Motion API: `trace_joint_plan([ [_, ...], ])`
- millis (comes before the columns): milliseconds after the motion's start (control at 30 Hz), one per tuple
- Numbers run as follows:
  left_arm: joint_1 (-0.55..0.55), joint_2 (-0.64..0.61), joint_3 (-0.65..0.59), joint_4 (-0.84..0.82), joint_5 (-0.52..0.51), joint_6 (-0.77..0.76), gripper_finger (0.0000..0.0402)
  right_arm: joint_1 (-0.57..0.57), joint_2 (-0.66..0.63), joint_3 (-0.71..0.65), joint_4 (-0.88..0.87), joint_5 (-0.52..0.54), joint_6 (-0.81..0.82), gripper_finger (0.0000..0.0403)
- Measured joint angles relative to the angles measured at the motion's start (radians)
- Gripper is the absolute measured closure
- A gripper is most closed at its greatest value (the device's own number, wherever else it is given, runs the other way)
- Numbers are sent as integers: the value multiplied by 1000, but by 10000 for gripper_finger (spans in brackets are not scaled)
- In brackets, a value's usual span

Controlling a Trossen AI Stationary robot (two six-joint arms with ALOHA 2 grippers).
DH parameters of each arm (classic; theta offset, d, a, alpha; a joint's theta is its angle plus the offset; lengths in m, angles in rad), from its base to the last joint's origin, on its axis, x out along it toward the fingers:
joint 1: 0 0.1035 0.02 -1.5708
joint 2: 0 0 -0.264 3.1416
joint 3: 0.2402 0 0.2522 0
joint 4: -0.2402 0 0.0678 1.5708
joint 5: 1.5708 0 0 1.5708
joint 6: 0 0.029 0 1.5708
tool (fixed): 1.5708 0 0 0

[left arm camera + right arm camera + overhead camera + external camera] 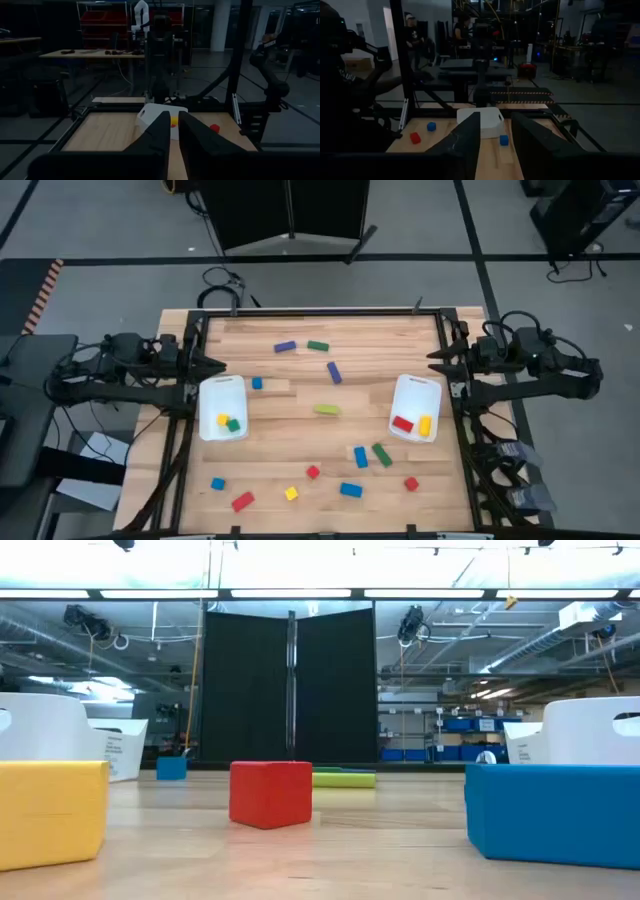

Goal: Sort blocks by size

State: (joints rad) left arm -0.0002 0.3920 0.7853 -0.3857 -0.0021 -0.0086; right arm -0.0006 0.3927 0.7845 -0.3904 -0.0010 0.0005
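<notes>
Two claws wait at mid-frame tabletop edges: left claw nearly closed, right claw slightly parted, both empty. Your nearest loose piece, the small blue cube, sits just right of the left claw.

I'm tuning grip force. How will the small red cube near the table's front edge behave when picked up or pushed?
The red cube looks solid with crisp flat faces, so it is probably stiff and should sit squarely between fingers. It rests flat on the wooden table, so a push would likely slide it rather than roll it. Being small, it is probably light.
</notes>
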Motion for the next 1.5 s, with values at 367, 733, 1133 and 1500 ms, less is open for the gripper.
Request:
trace_joint_plan([
  [367,0,0,0,0,0,0,355,0,0,0,0,0,0,280],
  [733,0,0,0,0,0,0,355,0,0,0,0,0,0,281],
  [1133,0,0,0,1,0,0,355,0,0,0,0,0,0,283],
  [1500,-1,3,-251,196,-21,-76,355,0,8,-2,86,12,4,285],
])
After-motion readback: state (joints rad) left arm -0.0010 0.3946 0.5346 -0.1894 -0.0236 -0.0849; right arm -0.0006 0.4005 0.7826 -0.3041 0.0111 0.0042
